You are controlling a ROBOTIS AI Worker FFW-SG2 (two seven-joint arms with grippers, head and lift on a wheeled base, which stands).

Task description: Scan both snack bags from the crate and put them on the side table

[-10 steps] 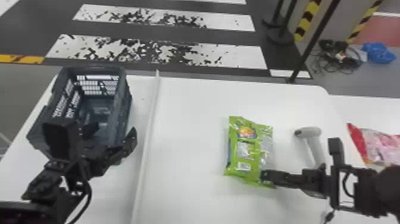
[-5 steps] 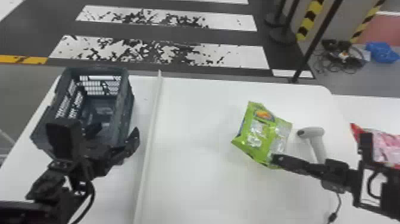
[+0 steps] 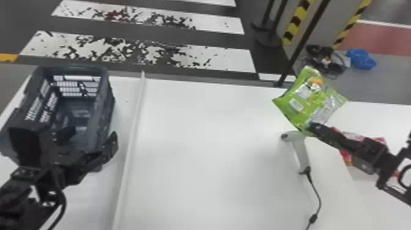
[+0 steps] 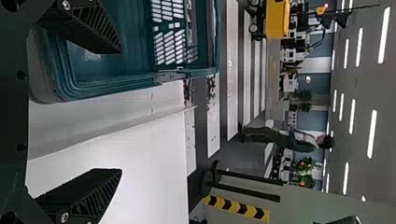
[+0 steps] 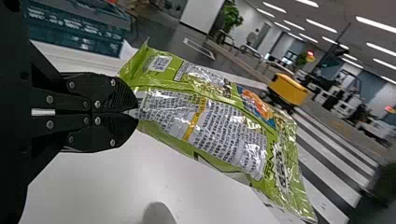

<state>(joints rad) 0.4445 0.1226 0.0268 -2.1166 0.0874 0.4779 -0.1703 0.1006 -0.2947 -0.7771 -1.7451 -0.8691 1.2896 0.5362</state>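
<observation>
The right gripper [image 5: 135, 112] is lifting the green snack bag [image 3: 309, 98] and carrying it toward the robot's right: a half second ago the bag was hanging lower, to the left of the white scanner [image 3: 301, 153], and now it is rising past the scanner's head. The closed fingers are clamping one end of the bag, leaving the rest sticking out well beyond them. The red snack bag [image 3: 379, 141] is already lying on the side table [image 3: 394, 122], so this move is probably bringing the second one over to join it; whether the green one is going there already scanned, I cannot tell. The left gripper [image 4: 121, 111] is keeping its place by the crate [image 3: 105, 91], its fingers standing apart and holding nothing. The right arm is crossing in front of the red bag, hiding its middle, and the head view's edge is cutting off part of that arm. The green bag is overlapping the top of the scanner in the head view, so the gap between them is hard to judge. The left arm is covering the crate's near end, and part of the crate's floor is staying out of sight.
</observation>
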